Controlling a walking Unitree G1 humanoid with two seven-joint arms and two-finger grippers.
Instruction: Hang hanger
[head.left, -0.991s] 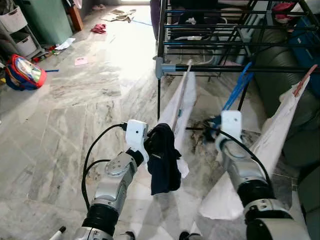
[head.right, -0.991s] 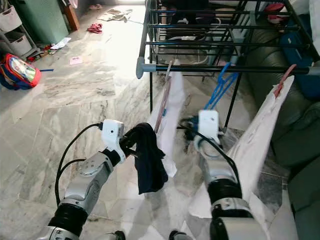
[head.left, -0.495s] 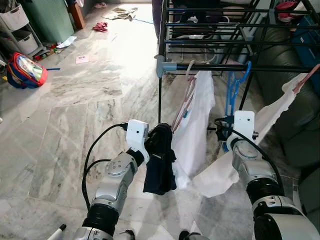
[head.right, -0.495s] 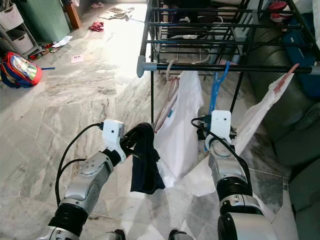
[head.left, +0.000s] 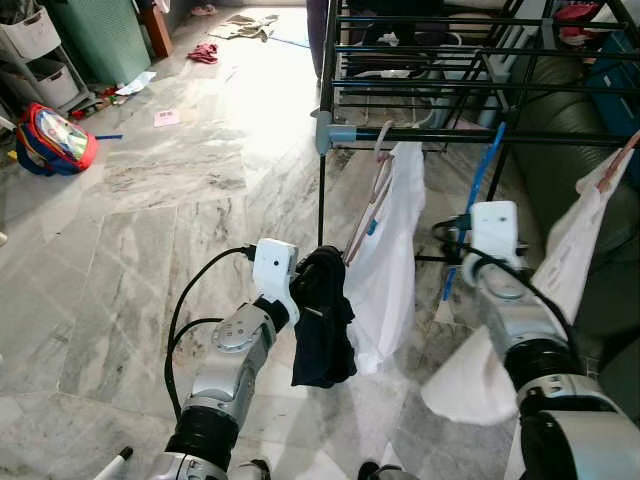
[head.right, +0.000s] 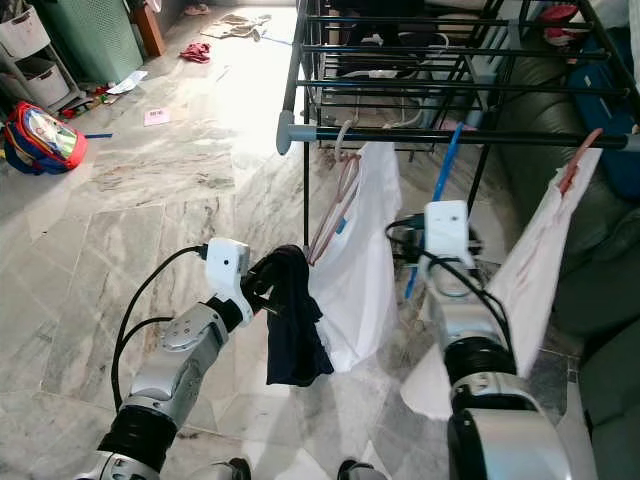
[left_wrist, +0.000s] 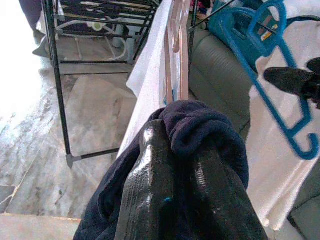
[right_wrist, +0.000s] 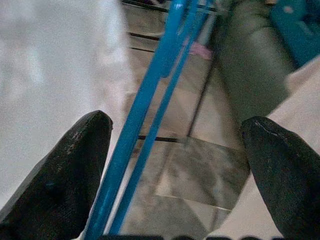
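Note:
A blue hanger (head.left: 480, 180) slants down from the black rack rail (head.left: 420, 135), its hook at the rail. My right gripper (right_wrist: 175, 135) is open, and the hanger's blue bars (right_wrist: 150, 100) pass between its wide-spread fingers (right_wrist: 75, 150) without being pinched. That arm (head.left: 495, 250) is raised just below the rail. My left gripper (head.left: 310, 275) is shut on a dark navy cloth (head.left: 322, 320) that droops from it in front of a white shirt (head.left: 392, 260) on a pink hanger (head.left: 375, 190).
A second white garment (head.left: 580, 250) hangs from a pink hanger at the rack's right end, beside a dark green sofa (head.left: 560, 170). The rack's leg (head.left: 320, 190) stands ahead. A backpack (head.left: 50, 145) and scattered clothes (head.left: 205, 52) lie on the marble floor at the left.
The blue hanger still slants. The right-hand white garment has swung back to the right. My right arm has shifted slightly right; the left arm holds still.

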